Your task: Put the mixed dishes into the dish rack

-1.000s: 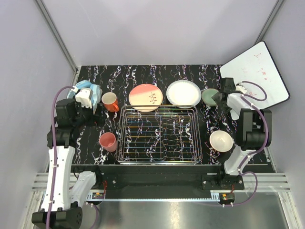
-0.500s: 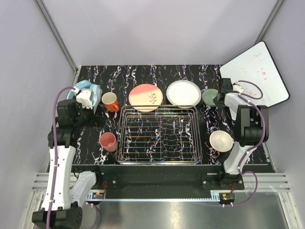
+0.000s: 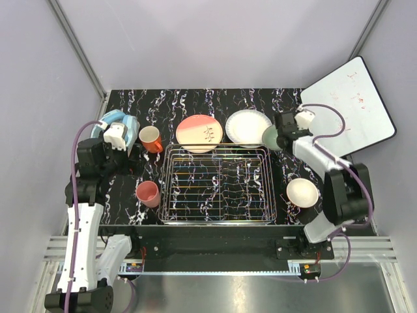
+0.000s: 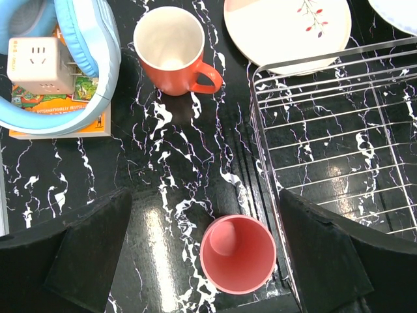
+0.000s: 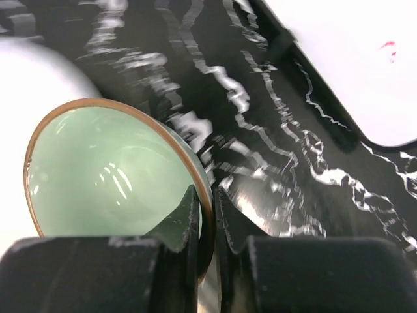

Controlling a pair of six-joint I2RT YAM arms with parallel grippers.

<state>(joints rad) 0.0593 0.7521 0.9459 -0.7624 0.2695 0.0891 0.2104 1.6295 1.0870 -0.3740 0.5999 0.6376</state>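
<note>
My right gripper [image 5: 206,218] is shut on the rim of the pale green bowl [image 5: 104,171], one finger inside and one outside. In the top view that bowl [image 3: 270,136] hangs tilted by the right edge of the white plate [image 3: 247,126], behind the dish rack [image 3: 218,183]. The salmon-pink plate [image 3: 199,132] lies behind the rack's left half. My left gripper [image 4: 208,254] hovers open, wide apart, over the pink cup [image 4: 238,253], which stands left of the rack [image 4: 339,143]. The orange-red mug [image 4: 171,49] stands farther back. A white-and-orange bowl [image 3: 302,192] sits right of the rack.
A pair of light blue headphones around a white power cube rests on a booklet at the back left. A white board with red scribbles [image 3: 352,98] leans at the back right. The marbled black table [image 3: 215,101] ends near the arm bases.
My right gripper has shut on the pale green bowl's rim, lifted it and carried it left toward the white plate, tilting it. The left arm has barely moved.
</note>
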